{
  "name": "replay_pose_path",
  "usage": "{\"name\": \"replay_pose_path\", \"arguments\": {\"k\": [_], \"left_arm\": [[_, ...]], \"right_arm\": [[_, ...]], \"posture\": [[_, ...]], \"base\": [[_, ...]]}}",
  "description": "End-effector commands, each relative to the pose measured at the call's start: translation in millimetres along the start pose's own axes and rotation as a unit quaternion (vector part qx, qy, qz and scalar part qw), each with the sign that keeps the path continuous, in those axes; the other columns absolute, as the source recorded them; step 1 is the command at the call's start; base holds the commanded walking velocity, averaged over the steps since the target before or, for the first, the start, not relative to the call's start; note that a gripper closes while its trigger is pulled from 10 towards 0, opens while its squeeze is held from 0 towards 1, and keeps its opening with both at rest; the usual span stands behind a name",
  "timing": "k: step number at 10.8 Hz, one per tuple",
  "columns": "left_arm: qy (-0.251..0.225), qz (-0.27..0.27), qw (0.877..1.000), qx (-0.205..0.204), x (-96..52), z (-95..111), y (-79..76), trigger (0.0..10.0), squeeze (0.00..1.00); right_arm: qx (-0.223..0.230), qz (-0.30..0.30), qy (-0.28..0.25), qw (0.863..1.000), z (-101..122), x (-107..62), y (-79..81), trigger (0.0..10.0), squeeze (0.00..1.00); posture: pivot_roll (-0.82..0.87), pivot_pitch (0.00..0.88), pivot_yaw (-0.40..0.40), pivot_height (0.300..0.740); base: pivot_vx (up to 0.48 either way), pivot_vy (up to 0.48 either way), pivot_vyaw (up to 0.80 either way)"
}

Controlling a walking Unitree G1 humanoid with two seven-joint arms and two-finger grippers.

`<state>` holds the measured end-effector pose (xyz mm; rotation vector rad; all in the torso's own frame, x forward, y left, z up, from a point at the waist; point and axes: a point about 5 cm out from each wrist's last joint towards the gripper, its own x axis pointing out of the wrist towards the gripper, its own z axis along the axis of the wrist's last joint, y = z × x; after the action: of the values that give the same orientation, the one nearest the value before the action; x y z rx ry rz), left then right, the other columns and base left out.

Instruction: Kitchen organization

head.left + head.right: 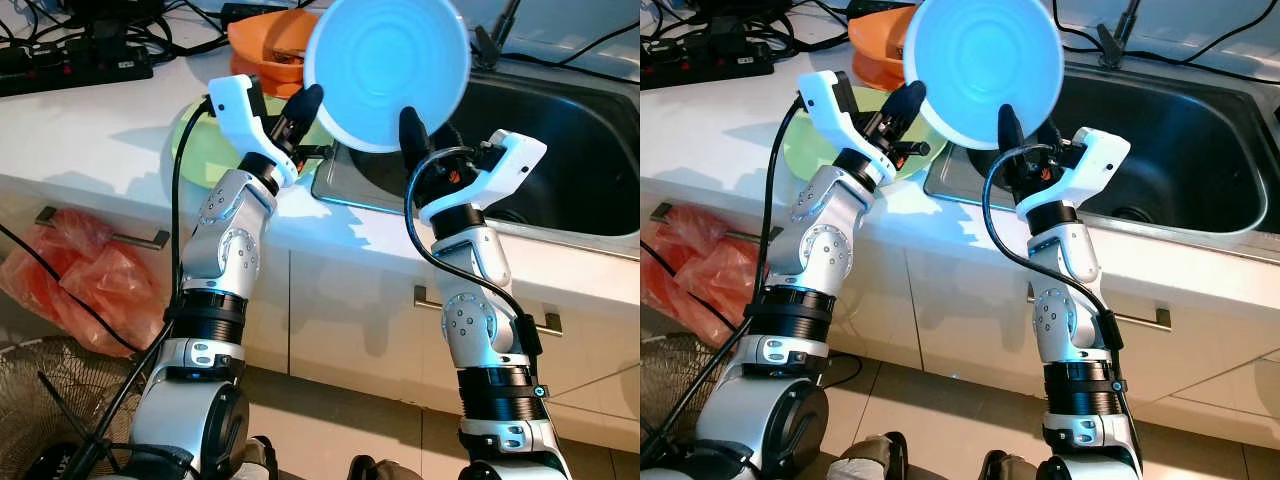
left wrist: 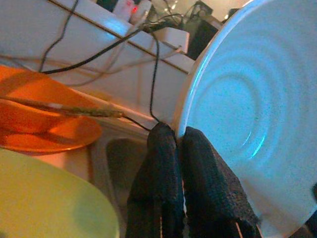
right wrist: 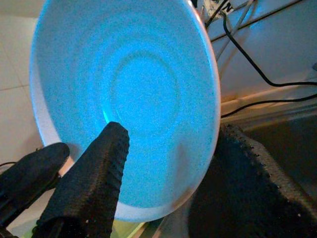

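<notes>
Blue bowl [image 1: 387,70] held up over sink [image 1: 560,150] edge by left gripper.
Right gripper [image 1: 420,135] open around its rim; left gripper [image 1: 300,105] fingers closed on rim.

White counter [image 1: 90,140] carries green plate [image 1: 200,150], orange bowls [image 1: 265,45].

You're facing a white table [image 1: 90,140] with a steel sink [image 1: 560,150] set into it. The faucet base [image 1: 487,42] sits at the sink's back edge. A black power strip [image 1: 70,68] and a tangle of black cables [image 1: 120,20] lie on the table well left of the sink. Below the sink you've got white cabinet fronts with bar handles [image 1: 487,308]. Beige tiled floor [image 1: 340,420] under the cabinets. A red plastic bag [image 1: 75,280] hangs at the far-left cabinet, and a wire fan grille [image 1: 50,390] sits on the floor under the bag.
</notes>
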<state>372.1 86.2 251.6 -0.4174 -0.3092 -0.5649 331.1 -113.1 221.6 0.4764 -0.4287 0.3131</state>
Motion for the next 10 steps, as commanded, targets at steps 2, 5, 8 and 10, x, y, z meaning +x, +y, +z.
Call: {"name": "replay_pose_path", "arguments": {"k": [2,5,8,10], "left_arm": [[-0.001,-0.035,0.999,0.003,-0.8,0.8,-10.5,10.0,0.0],[0.001,-0.03,1.0,0.007,-2.4,0.9,-7.0,10.0,0.0],[0.003,-0.035,0.999,0.008,-3.5,1.7,-8.1,10.0,0.0],[0.003,-0.039,0.999,0.01,-3.2,1.0,-10.3,10.0,0.0]], "right_arm": [[0.009,-0.014,-0.004,1.0,2.5,-0.9,-3.9,10.0,0.0],[0.013,-0.022,-0.007,1.0,3.0,-1.1,-5.7,0.2,0.0],[0.015,-0.024,-0.006,1.0,2.5,-1.4,-6.4,0.0,0.0],[0.017,-0.024,-0.002,1.0,0.8,-2.0,-5.7,0.0,0.0]], "posture": [[0.09,0.14,-0.02,0.74],[0.09,0.142,-0.018,0.74],[0.09,0.148,-0.02,0.74],[0.09,0.15,-0.021,0.74]], "base": [[0.0,0.0,0.0],[0.0,0.0,0.0],[0.0,0.0,0.0],[0.0,0.0,0.0]]}}
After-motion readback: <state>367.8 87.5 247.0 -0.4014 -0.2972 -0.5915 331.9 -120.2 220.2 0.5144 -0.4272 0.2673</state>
